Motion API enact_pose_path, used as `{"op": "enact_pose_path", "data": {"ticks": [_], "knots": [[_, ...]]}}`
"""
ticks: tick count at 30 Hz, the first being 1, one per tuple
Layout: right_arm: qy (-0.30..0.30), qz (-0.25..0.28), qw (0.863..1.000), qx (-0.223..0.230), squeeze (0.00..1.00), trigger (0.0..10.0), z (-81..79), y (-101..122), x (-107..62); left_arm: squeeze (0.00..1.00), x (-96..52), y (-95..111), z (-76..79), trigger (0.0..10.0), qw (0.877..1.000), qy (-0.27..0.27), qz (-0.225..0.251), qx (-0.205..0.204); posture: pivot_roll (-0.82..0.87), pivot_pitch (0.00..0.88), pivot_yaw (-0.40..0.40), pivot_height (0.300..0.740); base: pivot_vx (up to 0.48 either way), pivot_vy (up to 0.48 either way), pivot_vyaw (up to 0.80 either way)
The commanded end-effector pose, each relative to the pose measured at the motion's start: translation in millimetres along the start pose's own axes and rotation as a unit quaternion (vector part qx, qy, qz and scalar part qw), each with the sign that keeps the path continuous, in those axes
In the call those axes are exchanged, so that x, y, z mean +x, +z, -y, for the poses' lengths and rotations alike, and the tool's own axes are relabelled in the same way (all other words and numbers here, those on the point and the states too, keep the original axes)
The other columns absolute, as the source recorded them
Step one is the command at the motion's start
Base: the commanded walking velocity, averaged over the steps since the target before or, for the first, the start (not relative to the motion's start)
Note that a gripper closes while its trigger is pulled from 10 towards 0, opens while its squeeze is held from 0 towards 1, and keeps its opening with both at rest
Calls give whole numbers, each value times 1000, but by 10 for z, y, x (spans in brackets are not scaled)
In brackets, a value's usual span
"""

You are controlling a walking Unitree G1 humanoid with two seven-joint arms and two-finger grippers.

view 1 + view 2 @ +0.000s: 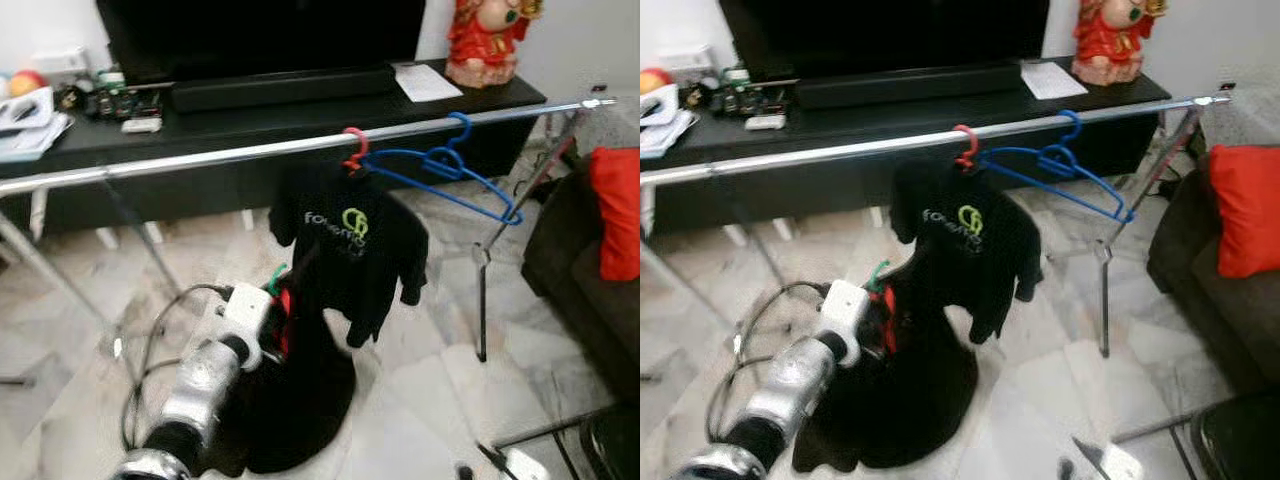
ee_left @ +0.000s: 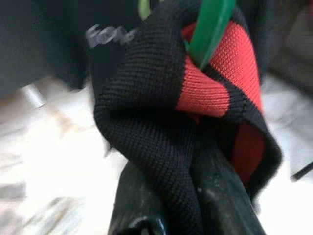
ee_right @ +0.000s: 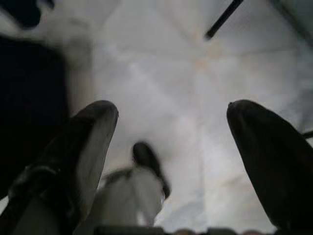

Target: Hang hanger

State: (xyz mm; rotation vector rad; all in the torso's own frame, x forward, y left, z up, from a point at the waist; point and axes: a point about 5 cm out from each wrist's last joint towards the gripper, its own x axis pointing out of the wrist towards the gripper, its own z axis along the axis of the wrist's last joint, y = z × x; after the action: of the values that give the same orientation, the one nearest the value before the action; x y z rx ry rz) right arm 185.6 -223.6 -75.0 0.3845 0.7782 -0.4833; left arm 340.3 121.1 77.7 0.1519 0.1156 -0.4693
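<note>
We take the silver clothes rail [image 1: 250, 152] as our landmark, running across the room in front of the black TV console [image 1: 300, 110]. On it we count two hangers: a pink one [image 1: 355, 147] carrying a black T-shirt with a green logo [image 1: 345, 250], and, just beside it toward the robot's right, one bare blue hanger [image 1: 450, 170] hanging tilted. A third hanger, green [image 2: 210, 29], is below the rail, threaded through the neck of a black garment with red lining [image 2: 195, 98]; its green hook peeks out near the hung T-shirt's lower edge. Our left gripper [image 1: 283, 305] holds this garment up under the rail, its two black fingers [image 2: 142, 200] closed around the knit collar, the rest of the cloth drooping toward the marble floor [image 1: 420, 400]. Our right gripper [image 3: 171, 142] hangs low over the floor, its two fingers spread wide apart with nothing between them. One red cushion [image 1: 615, 210] lies on the dark sofa [image 1: 580, 290] past the rail's right end.
</note>
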Motion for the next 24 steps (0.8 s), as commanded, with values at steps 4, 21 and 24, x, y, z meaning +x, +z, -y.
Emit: {"op": "enact_pose_path", "data": {"ticks": [4,21,24], "knots": [[1,-14,1000,2,0,10000,-24,-81,-16,0,-19,44,-80,10000,1000,5,10,13,-1,145,-23,740,414,0,0],[4,-22,1000,-6,0,10000,-16,-130,-28,0,-12,-21,-76,10000,1000,29,-10,4,-1,116,-18,740,252,0,0],[8,-23,1000,-15,0,10000,-24,-135,-29,0,-20,-38,-112,10000,999,49,-16,10,3,106,-18,740,0,0,0]]}}
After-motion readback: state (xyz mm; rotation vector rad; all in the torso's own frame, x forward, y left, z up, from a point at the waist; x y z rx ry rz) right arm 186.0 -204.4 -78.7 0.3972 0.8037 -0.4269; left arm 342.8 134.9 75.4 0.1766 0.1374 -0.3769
